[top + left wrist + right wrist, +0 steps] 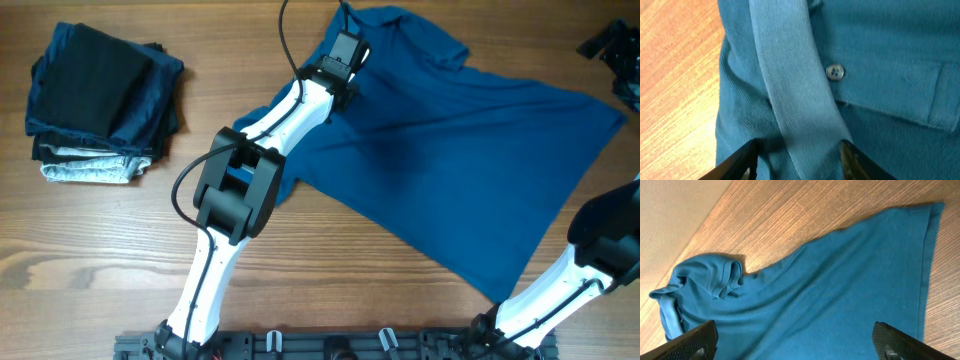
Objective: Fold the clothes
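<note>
The wooden surface (100,260) is carrying everything, and the blue polo shirt (450,170) is lying spread across the upper centre and right of the overhead frame. Its long axis is running from the collar end at upper centre down to the hem at the lower right. A stack of darker folded garments (100,100) is sitting well apart at the upper left.

The left arm is reaching diagonally from the bottom edge to the collar end, so it is the nearer arm there. The right arm is rising at the lower right beside the hem, making it the nearer one for that end.

The right pincer (795,342) is hanging above the shirt body with its jaws standing wide apart and nothing between them.

The left pincer (796,162) is sitting low over the fabric with its jaws roughly half apart. They are straddling the lighter collar strip (790,75), which is running straight away from them toward the top of the wrist frame (no firm pinch is showing yet).

A single button (835,72) is lying just to the right of that strip.
</note>
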`<action>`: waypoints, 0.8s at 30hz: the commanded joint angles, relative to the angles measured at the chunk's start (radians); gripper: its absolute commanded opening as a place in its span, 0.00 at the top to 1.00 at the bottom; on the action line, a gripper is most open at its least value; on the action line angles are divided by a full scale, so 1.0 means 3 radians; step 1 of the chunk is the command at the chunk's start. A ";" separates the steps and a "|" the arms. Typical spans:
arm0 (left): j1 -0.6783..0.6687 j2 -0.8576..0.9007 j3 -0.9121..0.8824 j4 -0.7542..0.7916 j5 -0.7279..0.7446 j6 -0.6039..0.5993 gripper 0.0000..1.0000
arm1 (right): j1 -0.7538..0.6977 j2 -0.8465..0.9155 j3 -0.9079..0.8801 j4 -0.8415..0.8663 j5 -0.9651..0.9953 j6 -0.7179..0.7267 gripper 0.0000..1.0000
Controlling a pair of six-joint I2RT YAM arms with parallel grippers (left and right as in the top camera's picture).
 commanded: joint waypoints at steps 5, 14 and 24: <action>-0.0045 0.0056 -0.0001 -0.0172 -0.0069 0.0008 0.26 | 0.0000 0.0036 0.0005 0.0009 -0.0024 0.0011 0.00; 0.0042 0.0056 -0.0001 -0.0263 -0.0098 0.0008 0.70 | 0.0000 0.0036 0.0005 0.0009 -0.0024 0.0011 0.00; 0.0270 -0.0045 0.0003 -0.0058 -0.0565 -0.0186 0.78 | -0.0001 0.0036 0.0005 0.0009 -0.0024 0.0011 0.00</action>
